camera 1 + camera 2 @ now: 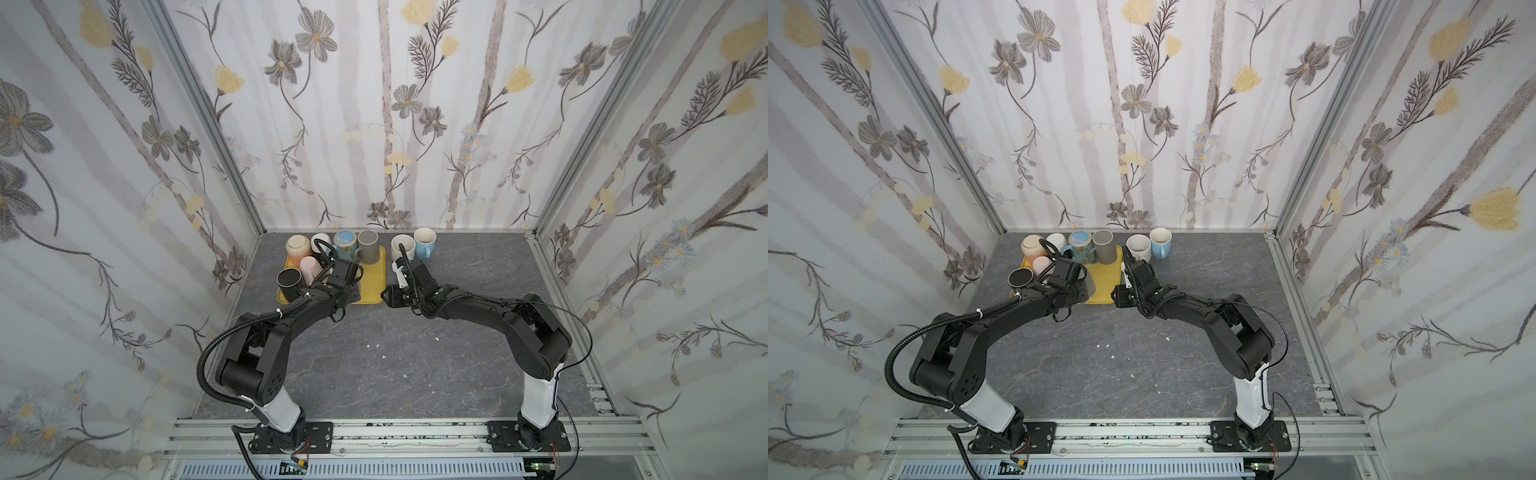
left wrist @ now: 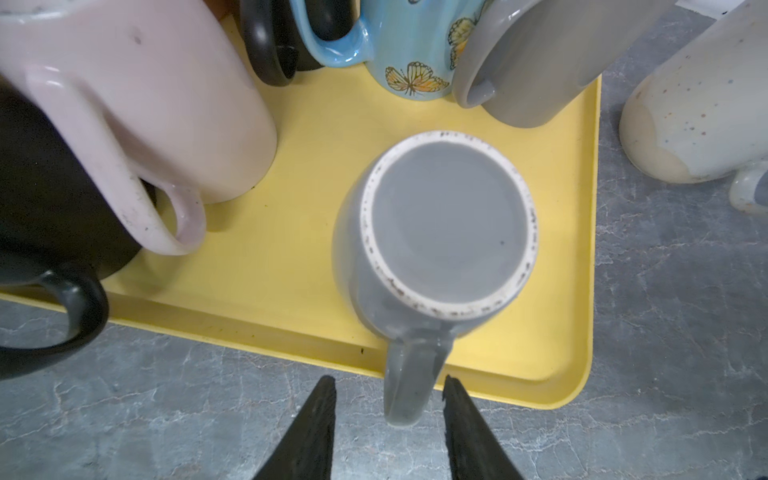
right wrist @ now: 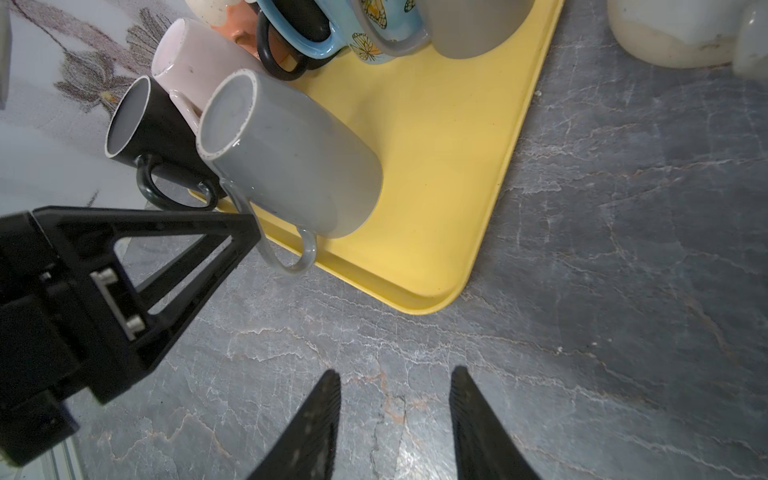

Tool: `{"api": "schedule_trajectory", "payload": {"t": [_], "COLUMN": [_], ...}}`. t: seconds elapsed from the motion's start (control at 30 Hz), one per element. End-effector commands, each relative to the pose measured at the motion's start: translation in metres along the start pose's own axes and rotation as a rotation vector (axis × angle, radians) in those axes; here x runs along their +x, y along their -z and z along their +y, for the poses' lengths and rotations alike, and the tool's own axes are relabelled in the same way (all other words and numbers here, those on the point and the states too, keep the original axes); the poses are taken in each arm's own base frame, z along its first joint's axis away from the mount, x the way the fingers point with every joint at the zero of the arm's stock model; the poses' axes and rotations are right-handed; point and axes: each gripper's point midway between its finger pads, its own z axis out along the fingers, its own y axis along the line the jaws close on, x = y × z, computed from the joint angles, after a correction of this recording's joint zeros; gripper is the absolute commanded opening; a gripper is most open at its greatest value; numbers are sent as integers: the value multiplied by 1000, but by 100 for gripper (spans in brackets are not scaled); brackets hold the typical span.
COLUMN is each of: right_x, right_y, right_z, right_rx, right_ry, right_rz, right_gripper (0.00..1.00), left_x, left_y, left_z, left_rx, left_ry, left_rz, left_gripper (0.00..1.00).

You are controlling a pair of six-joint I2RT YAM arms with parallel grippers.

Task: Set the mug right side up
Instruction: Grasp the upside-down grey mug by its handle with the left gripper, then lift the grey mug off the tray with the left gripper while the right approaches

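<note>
Both pincers spread: left pincer [image 2: 388, 388] astride upside-down grey mug's [image 2: 444, 224] handle, seemingly untouched; right pincer [image 3: 395, 380] empty.

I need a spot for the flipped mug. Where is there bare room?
Free: the yellow tray's near strip between the pink mug and the grey mug, and the stone tabletop in front of the tray. Crowded: the tray's far edge, packed with mugs.

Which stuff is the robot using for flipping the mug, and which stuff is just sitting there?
For the job:
- grey mug, upside down on the yellow tray
- left tool, open around its handle

Just sitting there:
- pink mug
- black mug
- butterfly mug
- speckled mug
- right tool
</note>
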Motion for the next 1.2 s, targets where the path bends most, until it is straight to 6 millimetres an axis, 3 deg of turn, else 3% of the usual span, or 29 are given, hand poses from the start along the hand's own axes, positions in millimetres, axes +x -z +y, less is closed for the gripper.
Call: {"api": "schedule_trajectory", "payload": {"t": [0.0,0.23,0.7,0.93,1.17], "right_x": [-1,0,3,1,4], "right_y": [-3,-5,-8,-2,-4], "right_z": [5,10,9,13,11], "right_rx": [-12,-17,-22,-59,-57], "right_ry": [-3,3,-4,-39,-63], "right_rz": [-1,6,11,-21,-30], "right_gripper": [44,44,44,44,44], "left_x": [-12,-19,-25,-24,9], "left_y": [-2,-21,-15,-2,-7], "left_z": [-8,-2,6,-7,-37], "left_rx": [24,-7,-41,73,255], "left_ry": [-29,-50,-76,-81,-199], "left_rz": [-26,8,-29,-69,2], "left_gripper": [41,36,0,0,0]}}
